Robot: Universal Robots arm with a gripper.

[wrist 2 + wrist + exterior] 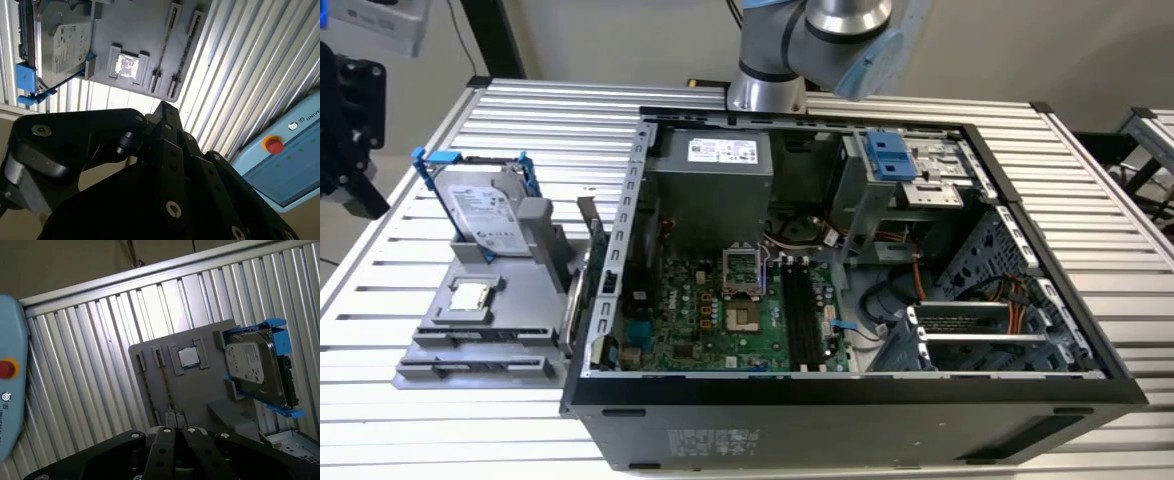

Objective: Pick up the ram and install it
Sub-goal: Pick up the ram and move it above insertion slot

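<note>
The ram [167, 390] stands on edge in a slot of the grey holder [200, 390], beside the small square chip [189, 356]. It shows as a thin dark line in both wrist views [164, 47]. In the exterior view it is a narrow strip [575, 295] at the holder's end nearest the camera. My black gripper [178, 431] hangs high above the holder with its fingers together and nothing between them; in the second wrist view its tip [162, 107] points towards the holder. The black motherboard slots [807, 320] lie inside the case.
A silver hard drive in a blue frame [487, 210] stands at the holder's far end. A blue pendant with a red button [280, 160] lies past the slatted table's edge. The arm's base [767, 90] rises behind the case.
</note>
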